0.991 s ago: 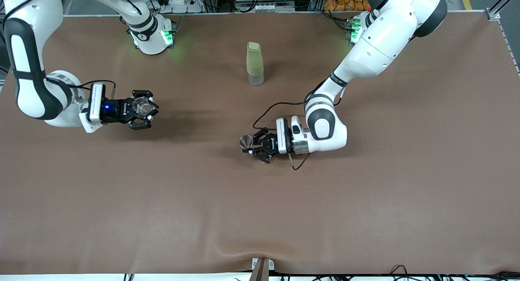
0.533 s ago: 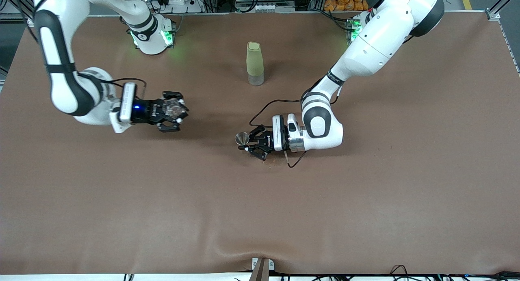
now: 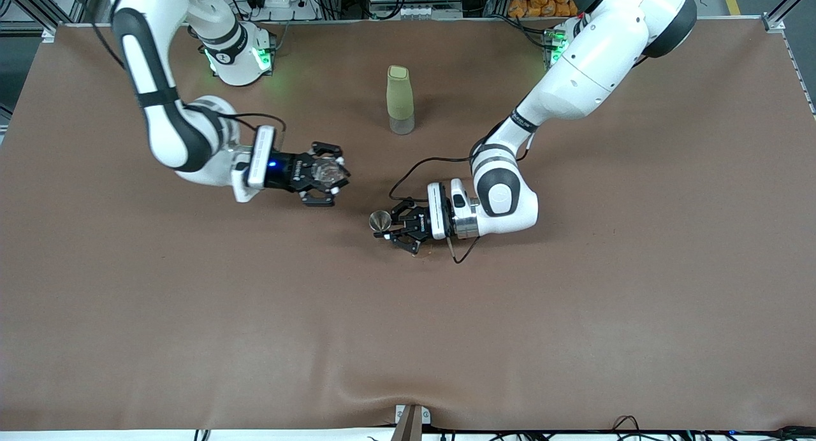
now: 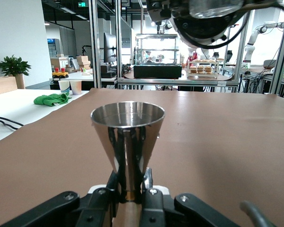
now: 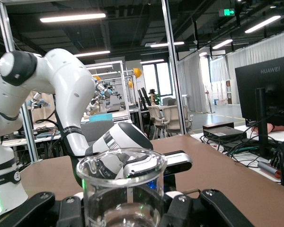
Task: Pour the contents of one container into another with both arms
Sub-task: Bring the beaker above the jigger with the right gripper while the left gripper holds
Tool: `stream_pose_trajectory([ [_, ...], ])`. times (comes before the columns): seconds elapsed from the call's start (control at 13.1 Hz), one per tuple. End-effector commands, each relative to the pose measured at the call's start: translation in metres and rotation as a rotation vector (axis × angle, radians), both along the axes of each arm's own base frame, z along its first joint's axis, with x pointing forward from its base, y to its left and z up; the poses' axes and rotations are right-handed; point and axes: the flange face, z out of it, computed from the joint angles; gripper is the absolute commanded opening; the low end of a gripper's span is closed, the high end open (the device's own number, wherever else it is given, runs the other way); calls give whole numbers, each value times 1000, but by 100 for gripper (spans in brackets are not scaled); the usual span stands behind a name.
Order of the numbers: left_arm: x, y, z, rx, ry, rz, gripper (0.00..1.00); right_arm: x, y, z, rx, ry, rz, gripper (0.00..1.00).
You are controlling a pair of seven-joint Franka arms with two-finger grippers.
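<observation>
My right gripper [image 3: 326, 173] is clamped on a clear glass beaker [image 5: 121, 187], carried upright above the counter [image 3: 408, 339]. My left gripper [image 3: 390, 224] is closed on the stem of a steel conical cup [image 3: 380, 220], mouth up. Taking that cup as my mark, the beaker sits toward the right arm's end and higher, close but not over the rim. A green bottle [image 3: 400, 101] stands apart, nearer the bases.
</observation>
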Motion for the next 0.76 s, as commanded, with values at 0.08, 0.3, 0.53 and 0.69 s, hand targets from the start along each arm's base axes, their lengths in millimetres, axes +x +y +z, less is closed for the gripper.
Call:
stream_pose_trajectory([
  [0.08,0,-5,-2,-8,-11,22,0,4,39,1,35,34,-31,0],
  [0.3,-1,-4,-3,-7,-5,26,0,18,52,-2,21,25,-53,0],
  [0.53,-3,-1,-7,0,-29,21,0,36,61,-12,19,16,-61,0],
  [0.69,-5,-1,-9,4,-27,19,0,43,67,-23,20,20,-66,0],
])
